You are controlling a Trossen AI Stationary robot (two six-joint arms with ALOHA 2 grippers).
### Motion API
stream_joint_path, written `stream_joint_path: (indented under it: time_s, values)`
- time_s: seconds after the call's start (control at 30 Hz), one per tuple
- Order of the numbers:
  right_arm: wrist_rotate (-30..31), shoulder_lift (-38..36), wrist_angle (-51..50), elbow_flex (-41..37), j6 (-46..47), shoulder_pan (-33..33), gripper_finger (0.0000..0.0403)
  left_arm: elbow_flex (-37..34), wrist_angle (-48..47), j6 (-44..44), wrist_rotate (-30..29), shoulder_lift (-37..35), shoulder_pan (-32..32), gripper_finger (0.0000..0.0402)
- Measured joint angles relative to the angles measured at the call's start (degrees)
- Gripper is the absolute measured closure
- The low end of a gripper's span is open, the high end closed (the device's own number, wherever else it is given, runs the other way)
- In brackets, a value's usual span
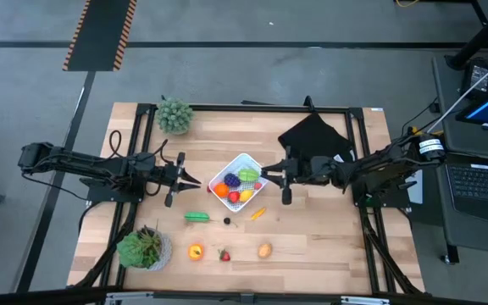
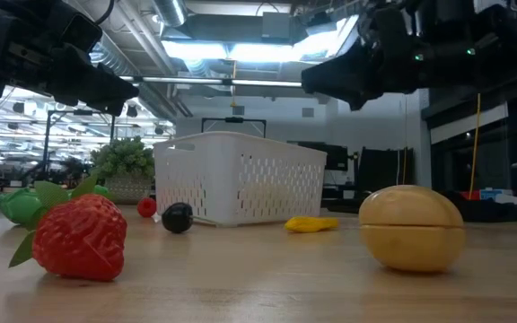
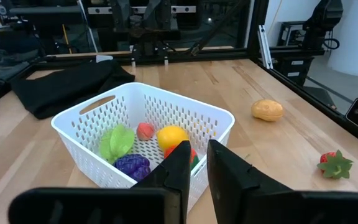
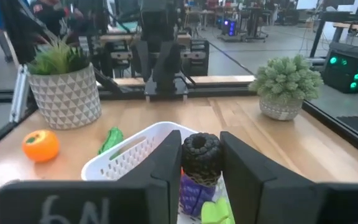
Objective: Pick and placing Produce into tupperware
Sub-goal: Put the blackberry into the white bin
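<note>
Tupperware [image 1: 241, 180] sits at table centre in the high view, already holding several produce pieces; the left gripper [image 1: 186, 179] is just beside its left edge and the right gripper [image 1: 271, 178] is at its right edge. Loose produce remains near the front: a green piece [image 1: 196, 216], an orange fruit [image 1: 196, 251], a strawberry [image 1: 224, 254] and a tan piece [image 1: 264, 250].

Low view: the strawberry and tan piece lie nearest, well apart from the container.

Left wrist view: the fingers [image 3: 178, 167] are nearly together, gripping nothing, aimed at the container.

Right wrist view: the fingers [image 4: 163, 169] clamp a dark bumpy piece [image 4: 200, 157] above the container rim.

Step in hand, as judged: depositing. Next: release over the container interior.
</note>
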Motion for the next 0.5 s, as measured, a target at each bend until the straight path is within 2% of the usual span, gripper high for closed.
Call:
stream_joint_path:
  time_s: [0.17,0.33,0.5]
  values:
    - [-0.2,0.0,-5.2,2.8,-0.1,-1.5,0.0309,0.0,0.0,0.0,0.0,0.0,0.0,0.0369]
    - [-4.7,0.0,-9.1,4.1,3.7,-3.7,0.0309,0.0,0.0,0.0,0.0,0.0,0.0,0.0379]
    - [-5.5,0.0,-20.9,8.8,5.3,-4.5,0.0309,0.0,0.0,0.0,0.0,0.0,0.0,0.0389]
